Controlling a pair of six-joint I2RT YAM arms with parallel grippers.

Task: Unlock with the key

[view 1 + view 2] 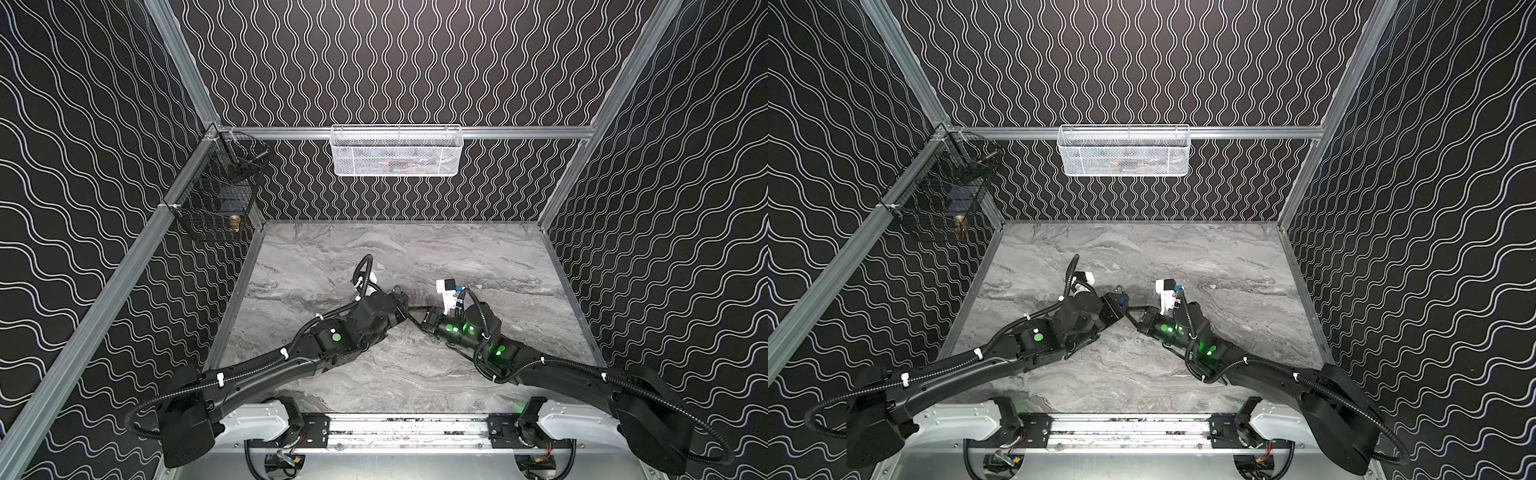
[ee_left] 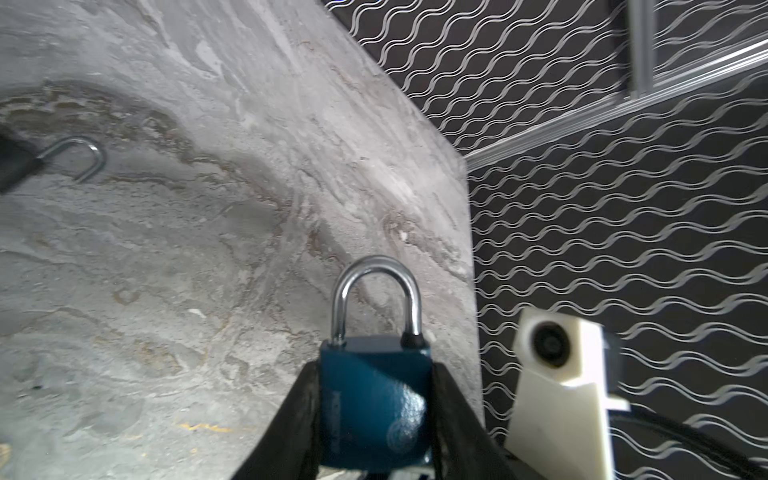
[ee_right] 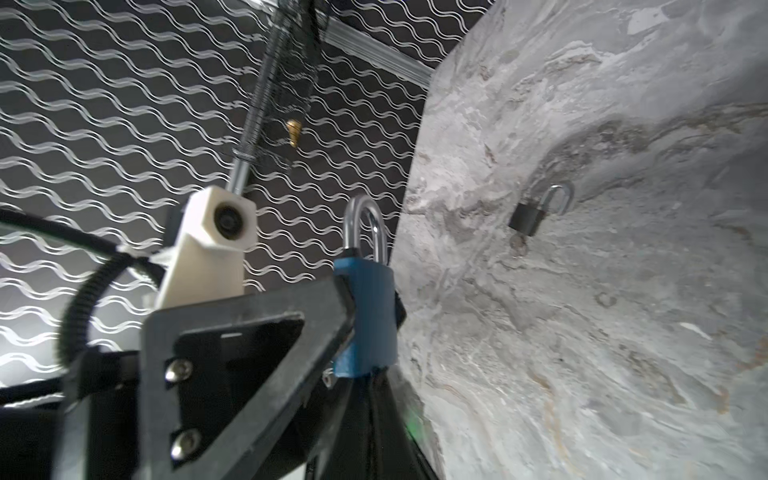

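Two padlocks in your scene. Your left gripper pinches the blue padlock with a chrome shackle by the sides of its body, one black finger on each flank. The shackle points away from the wrist with both legs seated in the body. The lock is held over the grey marble-pattern tabletop, near the middle in both top views. Your right gripper comes in from the opposite side with its jaws pressed together, tip right at the underside of the blue padlock's body in the right wrist view. Whether a key sits between them you can't tell, it's hidden. Black padlock with a steel shackle lies flat on the tabletop, well apart from both grippers, its shackle hooked open in the left wrist view. White mesh basket hangs on the back rail, black wire basket on the left rail.
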